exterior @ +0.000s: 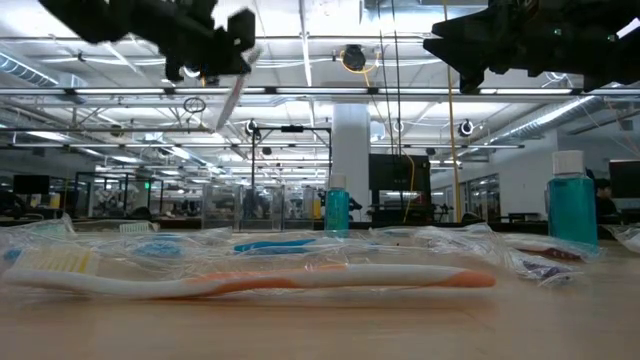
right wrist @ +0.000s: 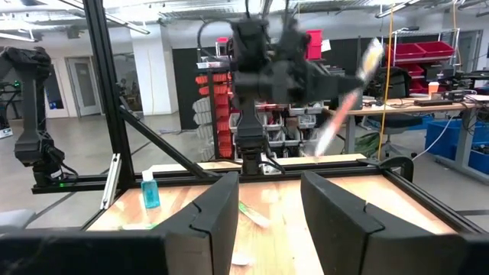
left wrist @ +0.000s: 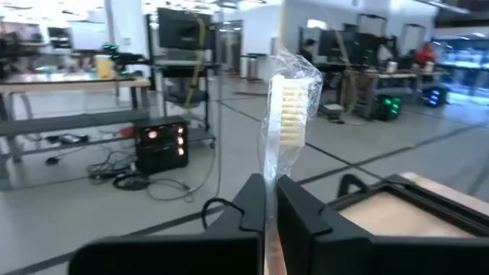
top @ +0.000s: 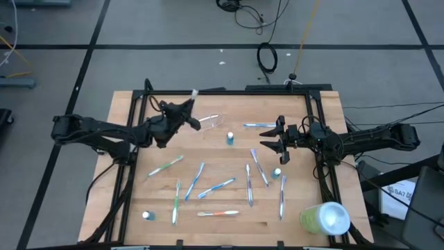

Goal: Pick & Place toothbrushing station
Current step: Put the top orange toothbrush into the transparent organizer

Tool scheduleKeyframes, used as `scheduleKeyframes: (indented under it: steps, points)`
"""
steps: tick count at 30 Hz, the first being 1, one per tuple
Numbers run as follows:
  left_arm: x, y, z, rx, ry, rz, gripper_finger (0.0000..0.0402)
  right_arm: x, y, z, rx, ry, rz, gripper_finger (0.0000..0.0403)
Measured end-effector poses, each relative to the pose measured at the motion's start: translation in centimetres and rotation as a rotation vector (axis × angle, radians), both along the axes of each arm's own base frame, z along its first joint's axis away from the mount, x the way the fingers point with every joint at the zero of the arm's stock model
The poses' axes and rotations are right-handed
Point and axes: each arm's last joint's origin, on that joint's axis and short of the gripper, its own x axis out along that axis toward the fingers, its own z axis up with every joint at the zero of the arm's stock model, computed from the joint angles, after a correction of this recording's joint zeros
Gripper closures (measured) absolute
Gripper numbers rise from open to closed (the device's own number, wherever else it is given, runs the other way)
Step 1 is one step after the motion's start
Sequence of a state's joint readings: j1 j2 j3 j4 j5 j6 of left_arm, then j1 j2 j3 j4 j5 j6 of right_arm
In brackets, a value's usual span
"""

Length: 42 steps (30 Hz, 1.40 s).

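Currently on my screens: left gripper [top: 186, 111] raised over the far left part of the table [top: 125, 201], fingers [left wrist: 252, 200] pressed together on a wrapped toothbrush [left wrist: 288, 114]; its white bristle head stands up above the fingers inside clear wrapping; in the low view the same brush hangs slanted below the gripper, well clear of the wood; I cannot tell its handle colour.

Right gripper [top: 276, 142] held over the right middle of the table, fingers apart with nothing between them.

Lying on the table: one small blue bottle with a white cap [top: 229, 138] near the centre, between the two grippers; a second capped bottle [top: 277, 173] just in front of the right gripper; a third [top: 146, 216] at the near left.

Loose wrapped toothbrushes spread across the near half: a green one [top: 165, 165] at left; a blue one [top: 216, 187] mid-table; an orange and white one [top: 218, 214] nearest the front edge; another blue one [top: 259, 125] by the right gripper; several more between these.

Large lime-green cylinder with a white end [top: 325, 218] standing upright at the near right corner.
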<state>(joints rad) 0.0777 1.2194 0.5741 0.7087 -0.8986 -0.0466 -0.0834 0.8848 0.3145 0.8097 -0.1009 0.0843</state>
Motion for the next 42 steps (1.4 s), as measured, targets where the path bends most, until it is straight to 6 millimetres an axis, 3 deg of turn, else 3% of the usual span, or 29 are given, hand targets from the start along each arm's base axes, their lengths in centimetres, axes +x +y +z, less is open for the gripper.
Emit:
scheduleKeyframes:
  steps: [6, 10, 25, 35, 42]
  points:
    - [-0.6, 1.5, -3.2, 0.031, -0.081, 0.059, 0.0389, 0.0, 0.0, 0.0, 0.0, 0.003, 0.0, 0.0268]
    - [-0.4, 2.2, -4.3, 0.067, -0.09, 0.067, 0.0396, 0.0, 0.0, -0.1, 0.001, 0.013, 0.0, 0.0268]
    - [0.7, 4.5, -9.3, -0.009, 0.012, 0.187, 0.0396, 0.1, 0.0, -0.6, 0.006, 0.06, -0.002, 0.0268]
    - [1.1, 4.6, -11.3, -0.05, 0.045, 0.196, 0.0396, 0.0, -1.0, -1.7, 0.05, 0.17, -0.35, 0.0268]
    - [1.2, 4.4, -11.7, -0.072, 0.03, 0.19, 0.0375, -0.1, -1.1, -1.7, 0.068, 0.169, -0.386, 0.0268]
